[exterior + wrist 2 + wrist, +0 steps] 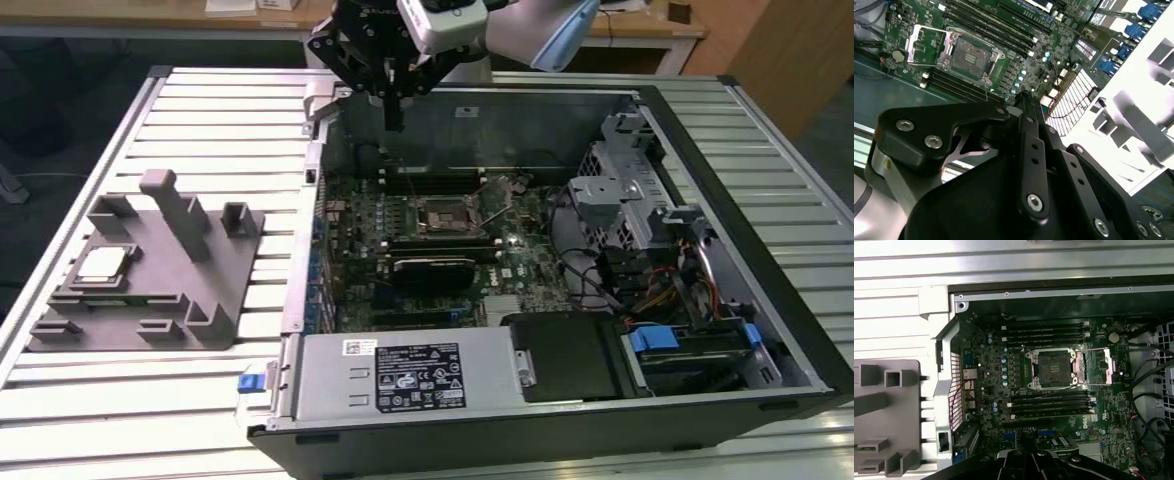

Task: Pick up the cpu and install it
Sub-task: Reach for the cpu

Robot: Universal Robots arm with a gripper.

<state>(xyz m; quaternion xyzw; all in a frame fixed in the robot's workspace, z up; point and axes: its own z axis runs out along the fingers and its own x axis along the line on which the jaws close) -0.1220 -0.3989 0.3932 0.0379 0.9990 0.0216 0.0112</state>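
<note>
While the cpu (104, 263) is being borne by the grey holder (200, 300), the closed, empty gripper (394, 120) is being held well apart.

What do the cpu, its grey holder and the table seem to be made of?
Cpu: likely a metal top; pale and shiny. Holder: probably plastic; matte, uniform grey, blocky. Table: apparently aluminium; pale, glossy ribbed slats.
</note>
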